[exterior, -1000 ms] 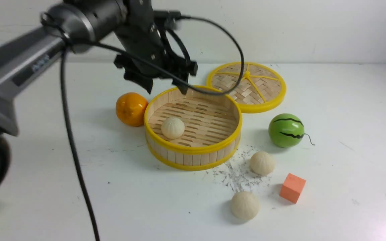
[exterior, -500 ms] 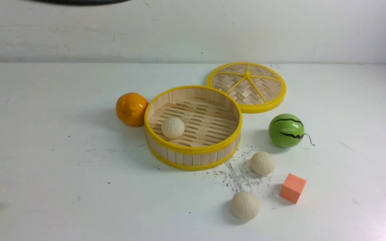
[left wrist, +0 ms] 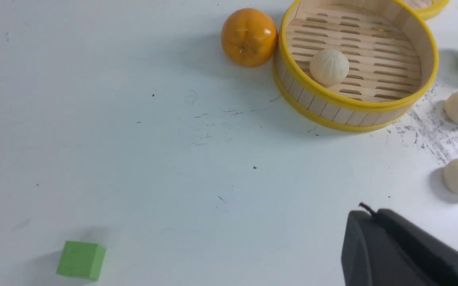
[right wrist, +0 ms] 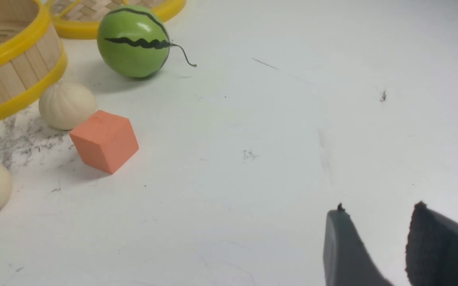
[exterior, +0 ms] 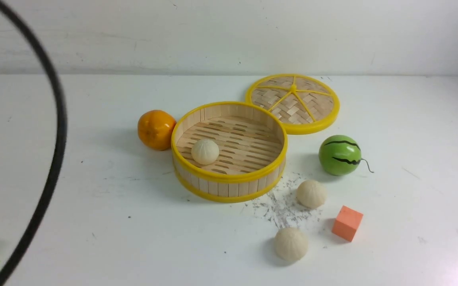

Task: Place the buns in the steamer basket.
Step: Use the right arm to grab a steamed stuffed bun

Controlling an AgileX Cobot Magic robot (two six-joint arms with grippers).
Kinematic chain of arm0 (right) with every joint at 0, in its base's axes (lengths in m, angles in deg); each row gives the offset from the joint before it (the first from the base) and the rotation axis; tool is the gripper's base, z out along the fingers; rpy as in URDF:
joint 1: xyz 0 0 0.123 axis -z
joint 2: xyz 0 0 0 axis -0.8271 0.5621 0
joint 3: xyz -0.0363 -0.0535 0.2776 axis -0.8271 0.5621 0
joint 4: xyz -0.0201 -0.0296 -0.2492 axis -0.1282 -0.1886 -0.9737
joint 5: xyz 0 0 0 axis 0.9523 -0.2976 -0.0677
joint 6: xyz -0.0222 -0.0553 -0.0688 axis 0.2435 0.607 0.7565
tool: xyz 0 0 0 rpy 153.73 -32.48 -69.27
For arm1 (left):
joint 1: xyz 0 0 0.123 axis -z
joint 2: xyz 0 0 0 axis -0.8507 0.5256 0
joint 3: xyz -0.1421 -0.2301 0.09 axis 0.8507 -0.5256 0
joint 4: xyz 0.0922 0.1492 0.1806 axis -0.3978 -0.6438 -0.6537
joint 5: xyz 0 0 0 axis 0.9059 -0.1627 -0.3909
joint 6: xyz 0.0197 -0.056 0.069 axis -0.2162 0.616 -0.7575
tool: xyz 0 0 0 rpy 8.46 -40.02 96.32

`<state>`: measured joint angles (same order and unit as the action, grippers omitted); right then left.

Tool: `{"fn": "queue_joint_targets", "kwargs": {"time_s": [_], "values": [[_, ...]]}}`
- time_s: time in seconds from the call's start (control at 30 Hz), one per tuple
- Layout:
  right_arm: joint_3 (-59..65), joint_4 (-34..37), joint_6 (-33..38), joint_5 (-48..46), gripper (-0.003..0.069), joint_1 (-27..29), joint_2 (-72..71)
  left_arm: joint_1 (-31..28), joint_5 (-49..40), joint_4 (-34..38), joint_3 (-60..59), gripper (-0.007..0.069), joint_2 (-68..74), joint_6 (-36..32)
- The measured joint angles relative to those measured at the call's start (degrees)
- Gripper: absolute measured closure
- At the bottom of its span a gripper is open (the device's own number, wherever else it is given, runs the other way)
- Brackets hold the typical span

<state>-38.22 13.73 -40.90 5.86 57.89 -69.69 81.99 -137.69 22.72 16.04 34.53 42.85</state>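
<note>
- The first bun [exterior: 205, 151] is seen resting on the slats inside the steamer basket [exterior: 229, 177], toward its left side, so a third of the job can be counted as done.
- Two more are found out on the tabletop [exterior: 94, 206], off the basket's front right. The far bun [exterior: 311, 194] lies near the basket wall, and the near bun [exterior: 290, 243] lies closer to the camera.
- The far bun is hemmed in, with the watermelon ball [exterior: 339, 155] behind it and the orange cube [exterior: 347, 223] near its front right.
- The right claw [right wrist: 379, 206] is shown parted and empty, well apart from both buns. The left claw [left wrist: 388, 246] is only partly in view, but it is shut.
- The right arm is judged the better placed. A descent from straight above is advised, with the fingers set so that neither cube nor basket wall is struck.
- The grip should be closed across the bun's widest part, since a round ball may be squirted out.
- The yellow rim should be cleared fully, and the release made low over bare slats, away from the first bun.
</note>
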Motion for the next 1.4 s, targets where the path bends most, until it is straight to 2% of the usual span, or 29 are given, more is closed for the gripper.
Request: {"fn": "queue_joint_targets", "kwargs": {"time_s": [0.2,0.3,0.4,0.5,0.6,0.83,0.93,1.0,1.07,1.1,1.13,1.17,1.2,1.3,1.33,1.37,1.4], "values": [[0.0,1.0,-0.5,0.0,0.042,0.0,0.0,0.0,3.1,1.7,-9.3,0.0638,-9.5,0.2],[0.0,7.8,-4.5,0.1,0.042,0.0,0.0,0.0,3.2,1.8,-13.2,0.0638,-12.8,0.2],[0.1,27.6,-16.4,-0.7,0.042,0.0,0.0,0.0,4.4,1.8,-19.7,0.0638,-17.3,0.2],[0.3,36.2,-21.3,-0.9,0.042,0.0,0.0,0.0,7.5,1.8,-23.9,0.0638,-19.7,0.2],[0.4,38.8,-22.6,-0.6,0.042,0.0,0.0,0.0,13.4,2.3,-29.1,0.0638,-21.4,0.2],[0.6,37.3,-21.0,1.8,0.042,0.0,0.0,0.0,21.5,5.7,-36.2,0.0638,-21.8,0.2],[0.4,37.2,-16.2,3.1,0.0423,0.0,0.0,0.0,22.2,6.6,-37.0,0.0638,-21.8,0.2],[-1.9,37.1,-10.1,2.4,0.044,0.0,0.0,0.0,22.7,6.7,-37.1,0.0638,-21.8,0.2],[-7.1,37.0,-2.2,0.0,0.0497,0.0,1.8,0.0,23.4,6.7,-37.1,0.0638,-21.8,0.2],[-8.3,37.0,-0.6,-0.2,0.0504,0.0,2.2,0.0,23.5,6.7,-37.1,0.0638,-21.8,0.2],[-10.9,37.0,2.8,-1.5,0.0541,0.0,3.8,0.0,23.8,6.7,-37.1,0.0638,-21.8,0.2],[-16.7,36.8,10.9,-5.7,0.0608,0.0,8.8,0.0,24.5,6.7,-37.1,0.0638,-21.8,0.2],[-21.4,36.7,15.7,-9.1,0.0651,0.0,13.0,0.0,24.9,6.7,-37.1,0.0638,-21.8,0.2],[-32.8,36.4,29.8,-18.7,0.0679,0.0,23.4,0.0,25.4,6.7,-37.2,0.0638,-21.8,0.2],[-32.8,36.4,30.9,-19.6,0.0679,0.0,24.3,0.0,25.4,6.7,-37.2,0.0638,-21.8,0.2],[-40.3,36.4,38.4,-26.7,0.0679,0.0,30.9,0.0,25.4,6.7,-37.2,0.0638,-21.8,0.2],[-44.9,36.3,42.7,-31.6,0.0679,-0.1,35.8,0.0,25.4,6.8,-37.2,0.0638,-21.8,0.2]]}}
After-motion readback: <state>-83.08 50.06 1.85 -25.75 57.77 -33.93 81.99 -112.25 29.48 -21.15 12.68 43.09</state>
